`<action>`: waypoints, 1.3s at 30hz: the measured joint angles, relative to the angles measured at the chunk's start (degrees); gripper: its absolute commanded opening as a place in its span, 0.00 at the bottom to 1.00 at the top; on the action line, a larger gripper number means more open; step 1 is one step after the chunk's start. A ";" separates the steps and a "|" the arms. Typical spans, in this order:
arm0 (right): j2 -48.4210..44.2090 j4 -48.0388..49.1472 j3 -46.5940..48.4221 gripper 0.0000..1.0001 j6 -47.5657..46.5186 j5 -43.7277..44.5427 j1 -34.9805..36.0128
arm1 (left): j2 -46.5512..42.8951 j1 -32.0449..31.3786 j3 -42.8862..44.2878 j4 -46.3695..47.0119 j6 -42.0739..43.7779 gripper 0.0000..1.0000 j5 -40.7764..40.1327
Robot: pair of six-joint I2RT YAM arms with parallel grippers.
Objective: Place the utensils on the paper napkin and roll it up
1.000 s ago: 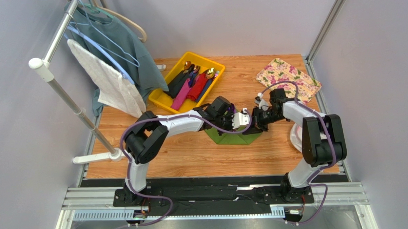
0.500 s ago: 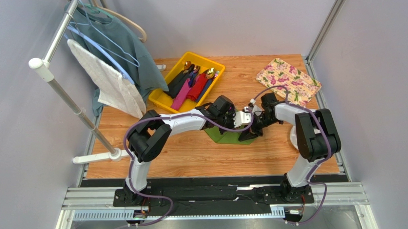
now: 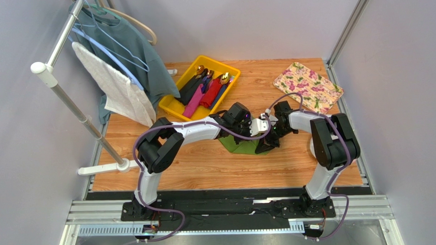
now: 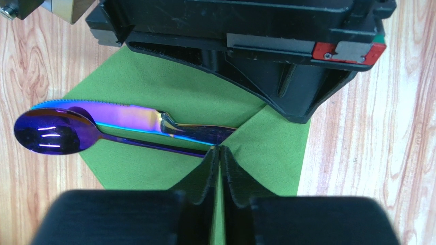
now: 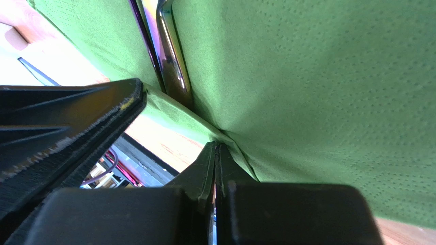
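Paper napkin flap just folded over utensils; left fingers and right fingers both pinch it, roll starting.

A spoon and knife lay side by side on the napkin at the middle of the table, with the tray of utensils behind-left and a mat at the far right.

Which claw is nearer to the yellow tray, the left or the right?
Left. The left claw pinches the napkin on the near side of the tray. The right claw pinches it farther right, beyond the left one.
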 measured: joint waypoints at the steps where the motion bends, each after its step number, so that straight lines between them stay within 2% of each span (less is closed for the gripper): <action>1: 0.02 0.00 0.00 0.00 0.13 0.22 0.04 | 0.00 0.17 0.00 -0.02 -0.83 0.30 0.02; 5: 0.39 -0.09 0.04 0.00 0.81 0.39 0.09 | -0.63 1.27 -0.24 -0.09 -5.68 0.34 0.74; 8: 0.61 -0.28 0.24 0.00 1.33 0.31 0.09 | -4.61 3.89 -2.86 -0.48 -11.87 0.35 3.43; 13: 0.61 -0.28 0.24 0.00 1.68 0.33 0.09 | -15.10 8.74 -8.57 -1.22 -25.46 0.33 12.48; 16: 0.61 -0.28 0.24 0.00 1.79 0.33 0.09 | -17.77 8.52 -12.81 1.73 -35.78 0.32 19.23; 20: 0.61 -0.26 0.24 0.00 1.79 0.33 0.09 | -15.43 7.52 -17.03 5.03 -46.10 0.31 24.61; 25: 0.61 -0.24 0.24 0.00 1.79 0.33 0.09 | -8.46 7.28 -15.04 6.64 -53.02 0.27 27.19; 32: 0.61 -0.24 0.24 0.00 1.77 0.37 0.13 | -3.08 8.22 -12.00 9.18 -58.05 0.23 26.95; 39: 0.59 -0.24 0.24 0.00 1.77 0.39 0.13 | -0.26 9.05 -11.30 9.27 -58.86 0.21 25.11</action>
